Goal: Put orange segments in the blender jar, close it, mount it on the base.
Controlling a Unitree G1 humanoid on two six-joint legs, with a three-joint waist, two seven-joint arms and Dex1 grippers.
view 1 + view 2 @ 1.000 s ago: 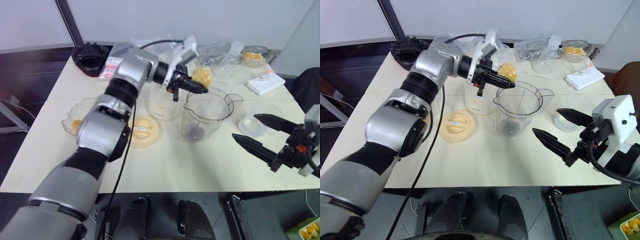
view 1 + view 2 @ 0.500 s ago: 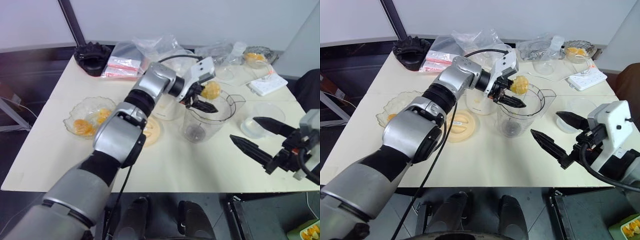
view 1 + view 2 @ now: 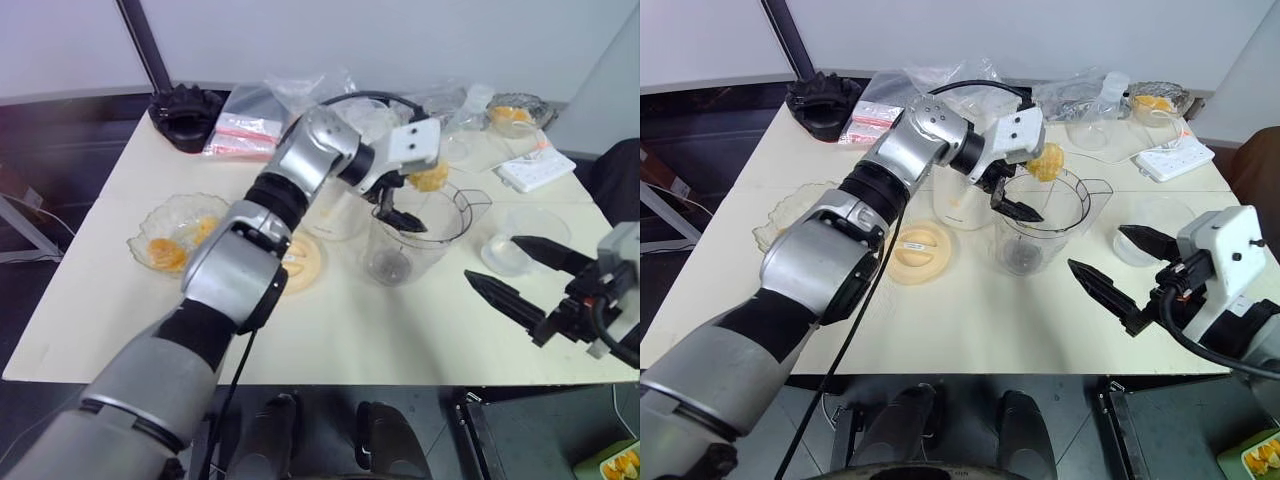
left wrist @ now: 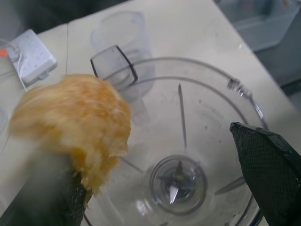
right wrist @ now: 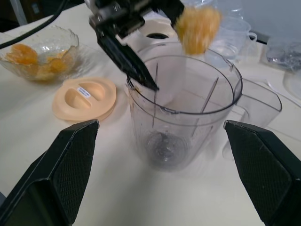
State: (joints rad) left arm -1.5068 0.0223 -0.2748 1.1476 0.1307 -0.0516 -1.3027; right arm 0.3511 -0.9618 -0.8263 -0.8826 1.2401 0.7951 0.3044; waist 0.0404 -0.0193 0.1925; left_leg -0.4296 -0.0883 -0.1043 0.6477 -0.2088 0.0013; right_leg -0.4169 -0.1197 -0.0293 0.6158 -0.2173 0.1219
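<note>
Clinging to one black finger of the left gripper, an orange segment — pale orange-yellow, ragged and fibrous — hangs over the mouth of the blender jar. The left fingers stand spread wide, one inside the rim, so nothing is clamped; the piece sits on the finger pad alone. The jar is clear tapered plastic with ribbed inner walls, a pour spout, a side handle and a metal blade at its bottom; no fruit lies inside. It stands upright near the middle of the tabletop, which is cream and matte.

Just beside the jar toward the left edge lies a flat cream round lid, and behind that stands the base, cream-white and rounded. Nearer the left edge a cut-glass bowl holds more orange pieces. Clear plastic bags, a black ridged object and a white power strip lie along the far edge.

The right gripper hovers near the right edge, fingers wide apart — empty.
</note>
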